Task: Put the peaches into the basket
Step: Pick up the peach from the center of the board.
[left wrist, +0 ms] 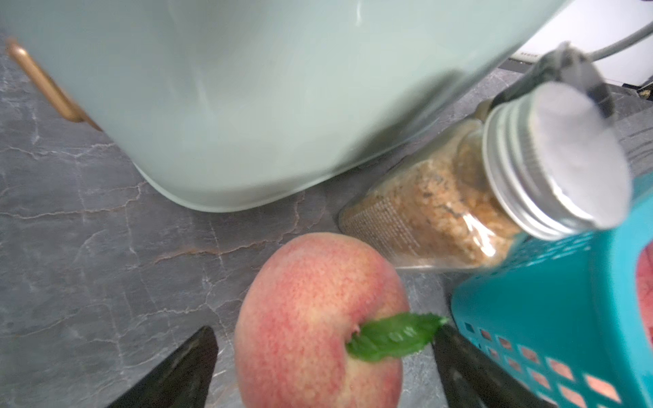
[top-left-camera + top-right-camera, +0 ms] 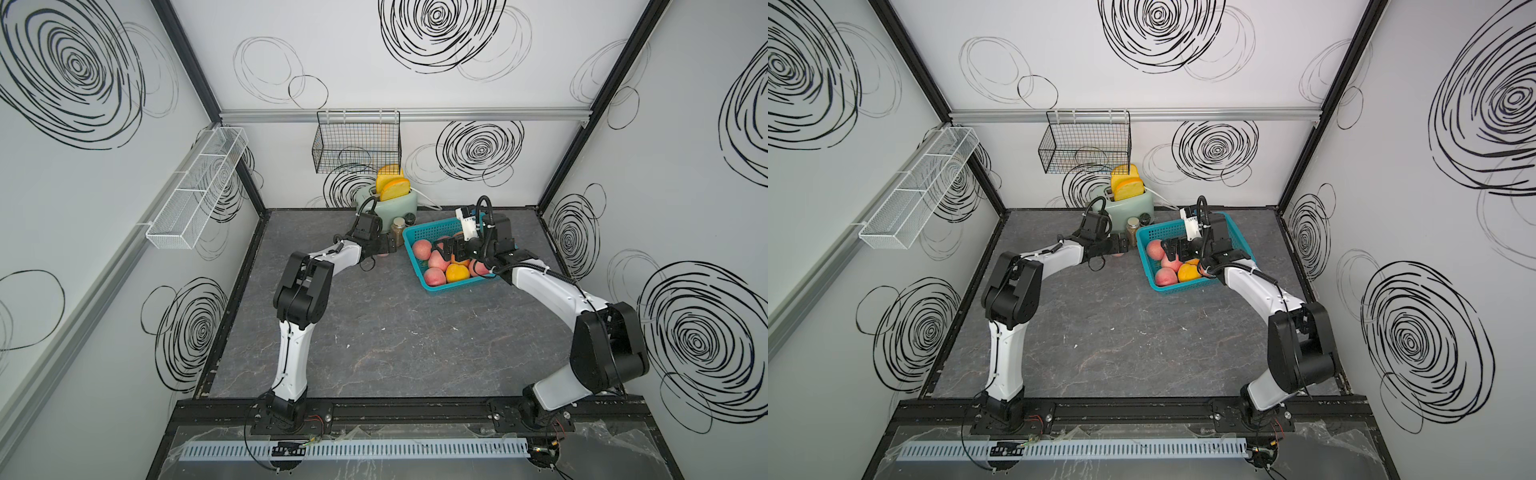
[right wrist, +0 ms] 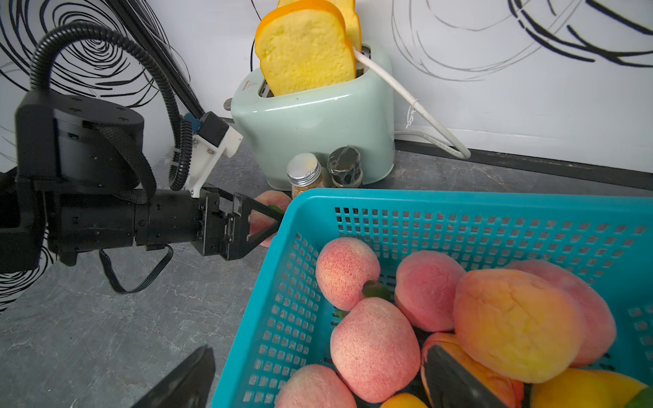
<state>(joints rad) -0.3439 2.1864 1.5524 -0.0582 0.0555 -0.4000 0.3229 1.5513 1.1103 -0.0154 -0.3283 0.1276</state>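
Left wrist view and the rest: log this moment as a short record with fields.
loose peach: on the table beside the basket
left gripper: open, straddling the loose peach, gaps showing
right gripper: open, over the basket, holding nothing
basket contents: several peaches
close by: spice jar, toaster

Dark grey marble-look tabletop (image 2: 374, 332) has a mint toaster (image 2: 395, 204) at the back, two little spice jars (image 2: 398, 231) right in front, the teal basket (image 2: 434, 227) beside those, and one loose peach (image 1: 318, 318) just outside the basket.
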